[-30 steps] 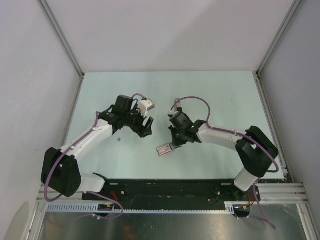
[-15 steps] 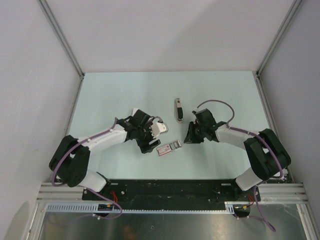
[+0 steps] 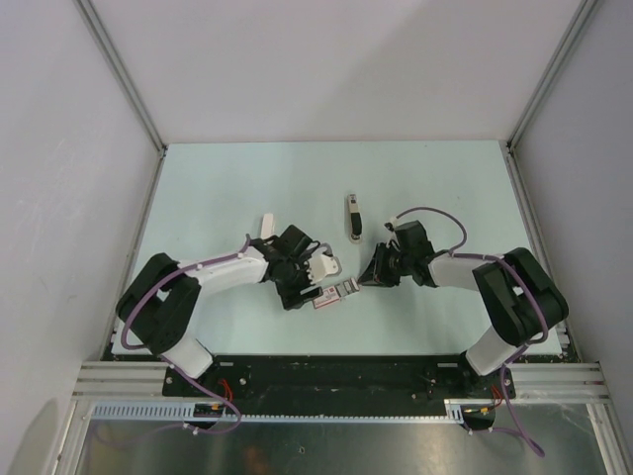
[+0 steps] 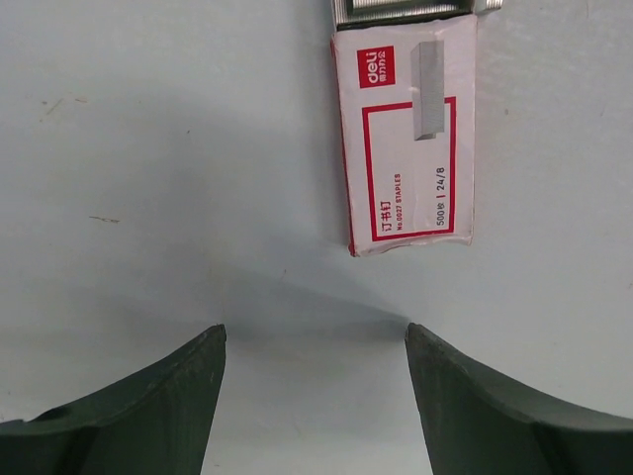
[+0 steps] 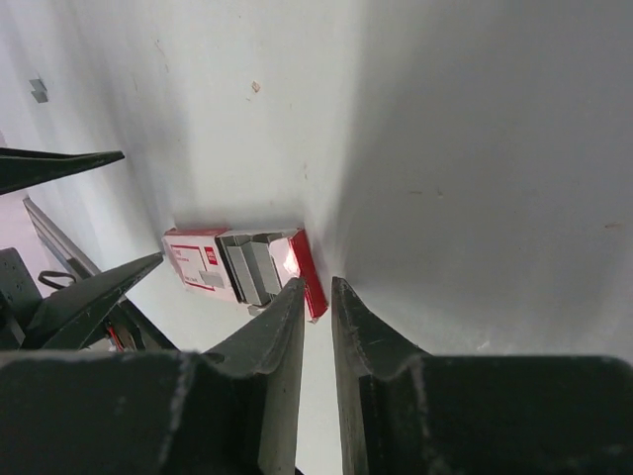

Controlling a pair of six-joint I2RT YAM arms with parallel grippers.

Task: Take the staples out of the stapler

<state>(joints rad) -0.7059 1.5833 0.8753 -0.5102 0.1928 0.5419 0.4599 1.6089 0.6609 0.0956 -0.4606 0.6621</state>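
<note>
Stapler [image 3: 351,216] lies ungripped (well beyond the packet [image 3: 333,293]).

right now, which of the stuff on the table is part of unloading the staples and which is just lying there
Part of the job:
- stapler, lying apart from the box; its staples are not visible
- Deli staple box, with strips poking out of one end

Just lying about:
- tiny grey bit, too small to identify

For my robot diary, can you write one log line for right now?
left gripper: open, by staple box | right gripper: nearly shut, empty | stapler: lying on table, unheld
</note>
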